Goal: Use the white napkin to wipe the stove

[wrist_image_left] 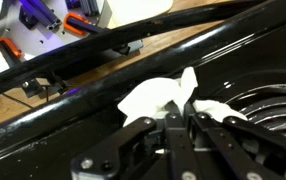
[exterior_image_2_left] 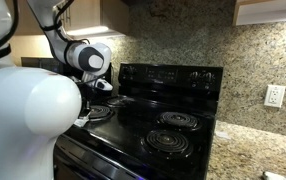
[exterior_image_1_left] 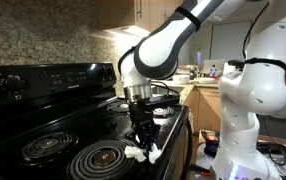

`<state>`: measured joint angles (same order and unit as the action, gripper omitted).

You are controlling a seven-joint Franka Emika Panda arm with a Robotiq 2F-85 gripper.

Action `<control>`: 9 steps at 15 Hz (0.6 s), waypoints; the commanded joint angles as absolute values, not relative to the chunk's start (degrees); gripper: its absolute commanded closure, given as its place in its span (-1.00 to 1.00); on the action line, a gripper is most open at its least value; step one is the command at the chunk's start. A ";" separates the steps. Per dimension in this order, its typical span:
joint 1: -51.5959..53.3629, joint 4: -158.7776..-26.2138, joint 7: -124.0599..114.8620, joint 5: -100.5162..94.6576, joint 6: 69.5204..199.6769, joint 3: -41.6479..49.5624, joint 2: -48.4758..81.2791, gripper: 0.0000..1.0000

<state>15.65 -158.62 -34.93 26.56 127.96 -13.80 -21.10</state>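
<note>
The white napkin (wrist_image_left: 165,98) is a crumpled paper wad pinched between my gripper (wrist_image_left: 179,118) fingers, which are shut on it. It presses on the glossy black stove (wrist_image_left: 243,60) top near the front edge, beside a coil burner (wrist_image_left: 273,105). In an exterior view, my gripper (exterior_image_1_left: 143,138) points down with the napkin (exterior_image_1_left: 141,153) at its tip, next to the front coil burner (exterior_image_1_left: 101,157) of the stove (exterior_image_1_left: 33,95). In an exterior view, the arm's body hides part of the gripper but not the napkin; the stove (exterior_image_2_left: 173,105) with its control panel shows.
A counter (exterior_image_1_left: 198,85) with small items lies beyond the stove, a granite backsplash (exterior_image_2_left: 253,50) with an outlet (exterior_image_2_left: 274,96) behind it. The robot base (exterior_image_1_left: 248,100) stands close beside the stove front. Wooden floor (wrist_image_left: 133,60) shows past the stove's edge.
</note>
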 commanded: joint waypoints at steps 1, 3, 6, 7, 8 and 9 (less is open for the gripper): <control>11.60 -161.33 -33.01 21.88 127.84 -13.05 -20.20 0.83; 10.43 -161.30 -32.86 20.22 128.20 -12.73 -19.45 0.83; 8.84 -159.86 -33.73 16.80 127.57 -12.90 -17.58 0.83; 7.77 -158.92 -34.73 14.17 127.09 -13.24 -16.48 0.83; 6.74 -158.03 -35.66 11.25 126.54 -13.62 -15.49 0.83; 5.68 -157.08 -36.52 8.19 126.31 -13.88 -14.53 0.83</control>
